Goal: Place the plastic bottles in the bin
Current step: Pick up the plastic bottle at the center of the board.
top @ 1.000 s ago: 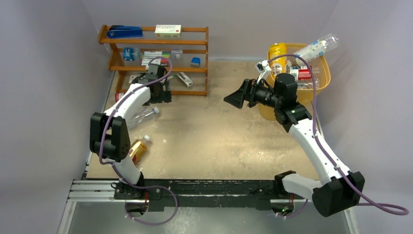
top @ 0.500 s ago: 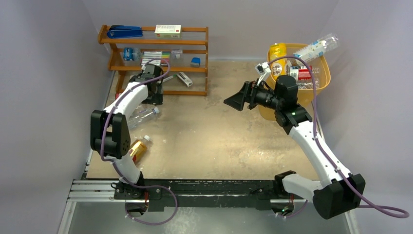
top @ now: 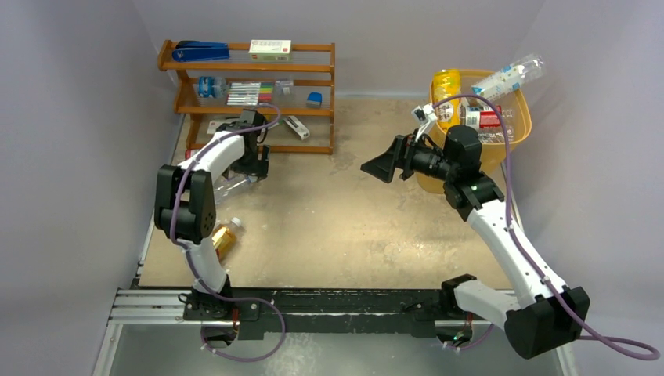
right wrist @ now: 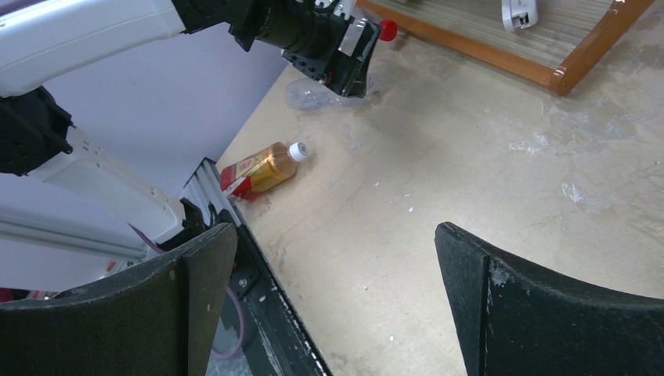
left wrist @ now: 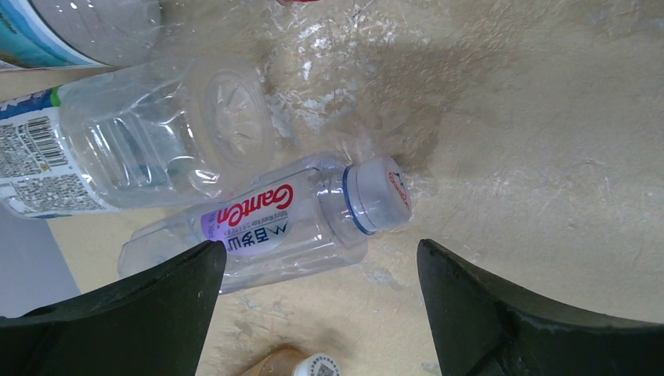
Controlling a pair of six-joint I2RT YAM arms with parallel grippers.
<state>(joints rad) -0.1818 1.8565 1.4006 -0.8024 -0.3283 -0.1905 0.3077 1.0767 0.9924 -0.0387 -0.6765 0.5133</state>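
The yellow-orange bin (top: 519, 125) stands at the back right and holds several bottles; a yellow one (top: 446, 83) and a long clear one (top: 513, 74) stick out. My left gripper (top: 254, 163) is open and hovers over a small clear bottle with a blue-ringed cap (left wrist: 274, 223), its fingers either side, not touching. Beside it lie a larger clear bottle (left wrist: 141, 149) and another (left wrist: 78, 31). An amber bottle (top: 223, 237) lies near the left edge and shows in the right wrist view (right wrist: 262, 168). My right gripper (top: 384, 164) is open and empty above mid-table.
A brown wooden shelf rack (top: 250, 66) with markers, a stapler and small boxes stands at the back left, just behind the left gripper. A red cap (right wrist: 386, 30) shows by the rack's foot. The table's left edge and rail (right wrist: 235, 235) run close to the amber bottle.
My left gripper has moved away from the shelf rack toward the near side, coming over the small clear bottle. The right arm has shifted only slightly.
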